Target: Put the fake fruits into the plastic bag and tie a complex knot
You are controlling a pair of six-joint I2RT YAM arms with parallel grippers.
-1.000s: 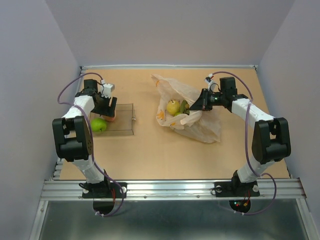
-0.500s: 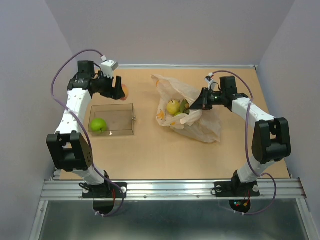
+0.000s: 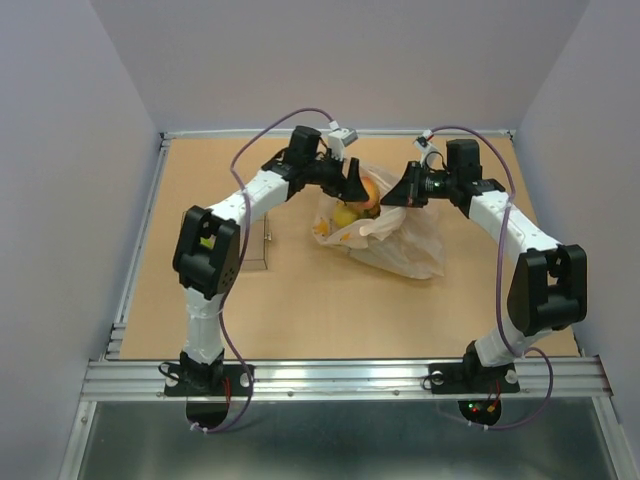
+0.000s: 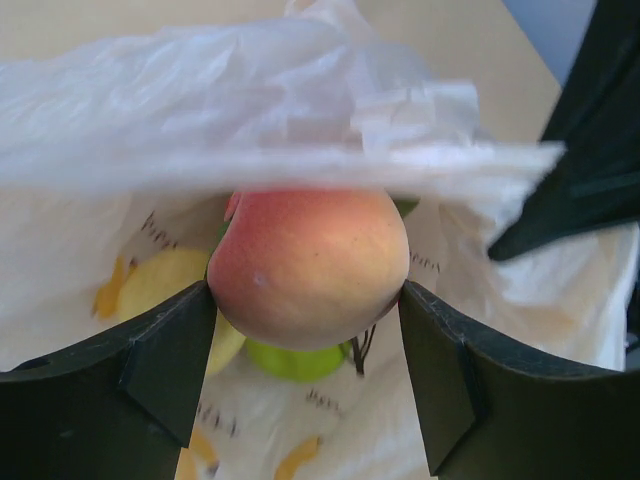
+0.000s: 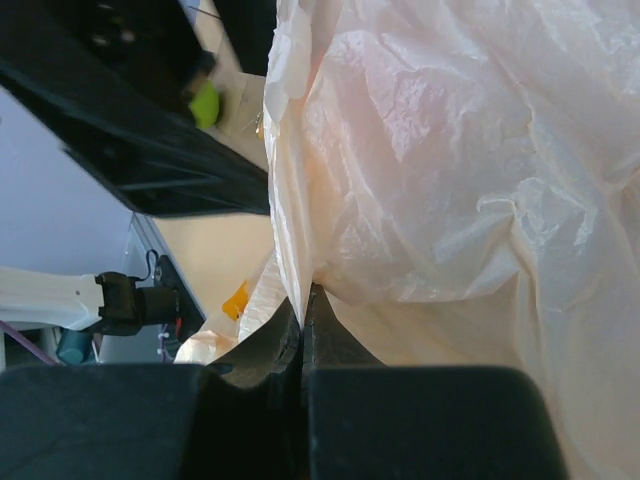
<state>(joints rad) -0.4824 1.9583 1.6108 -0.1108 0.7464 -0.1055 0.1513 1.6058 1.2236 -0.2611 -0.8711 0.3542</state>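
The plastic bag [image 3: 410,245] lies right of centre, thin whitish-peach film with yellow prints [image 4: 250,110]. My left gripper [image 3: 362,190] hangs over the bag's open mouth, shut on a peach-red fake fruit [image 4: 310,265] that fills the gap between its fingers [image 4: 160,360]. Inside the bag below it lie a yellow fruit [image 4: 160,285] and a green one [image 4: 290,360]. My right gripper [image 3: 395,195] is shut on the bag's upper edge [image 5: 450,180], jaws pressed together on the film, holding the mouth up.
A clear rigid tray [image 3: 258,240] stands left of the bag, mostly hidden behind the left arm. A green fruit [image 5: 205,103] shows in the distance in the right wrist view. Grey walls close the table on three sides.
My left arm has swung from the tray at the left across to the bag, carrying the peach-red fruit. The right gripper has kept its hold on the bag's edge, slightly higher.
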